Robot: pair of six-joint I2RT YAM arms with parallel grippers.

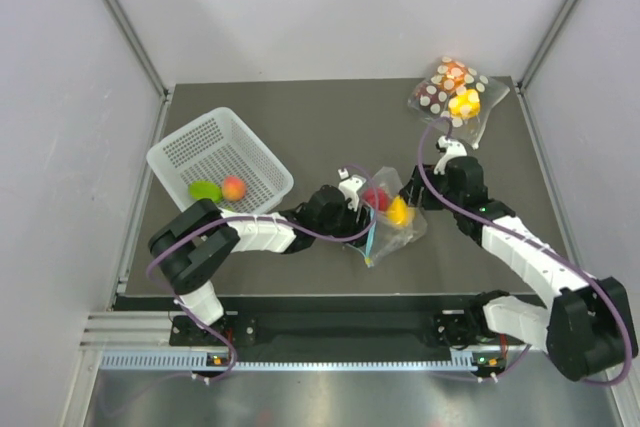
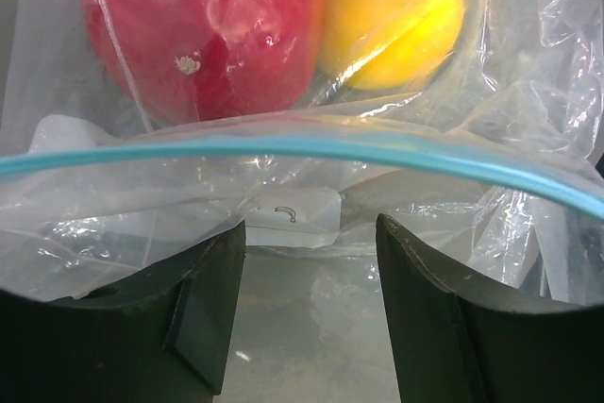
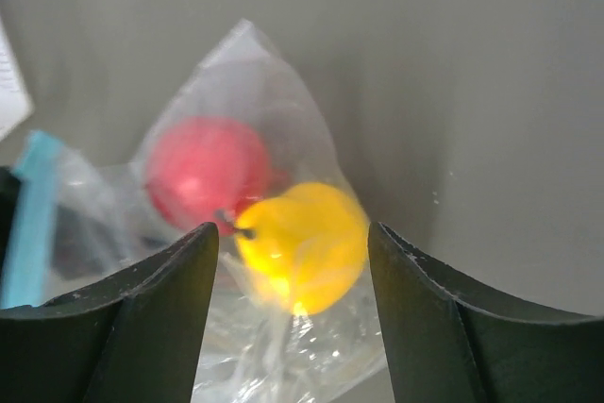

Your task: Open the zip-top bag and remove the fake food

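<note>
The left hand (image 2: 311, 243), fingers apart, meets the teal-blue zip strip (image 2: 283, 146) of the clear crinkly plastic bag (image 2: 528, 63) on the dark desk (image 1: 310, 132), with a glossy red plastic fruit (image 2: 208, 25) and a yellow fruit (image 2: 396, 16) inside just ahead of it, the right hand (image 3: 293, 243), likewise spread and empty, facing them from the opposite side, and a green fruit (image 1: 205, 190) and a peach-orange fruit (image 1: 233, 188) in the white mesh basket (image 1: 200, 142) behind the left hand.

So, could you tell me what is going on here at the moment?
Two robot arms are working on a clear zip-top bag in the middle of the table. The left gripper is at the bag's blue-strip mouth with its jaws apart, and the right gripper faces the other end, also open. A red fruit and a yellow fruit are inside the bag. A green fruit and a peach fruit lie in the white basket.
</note>
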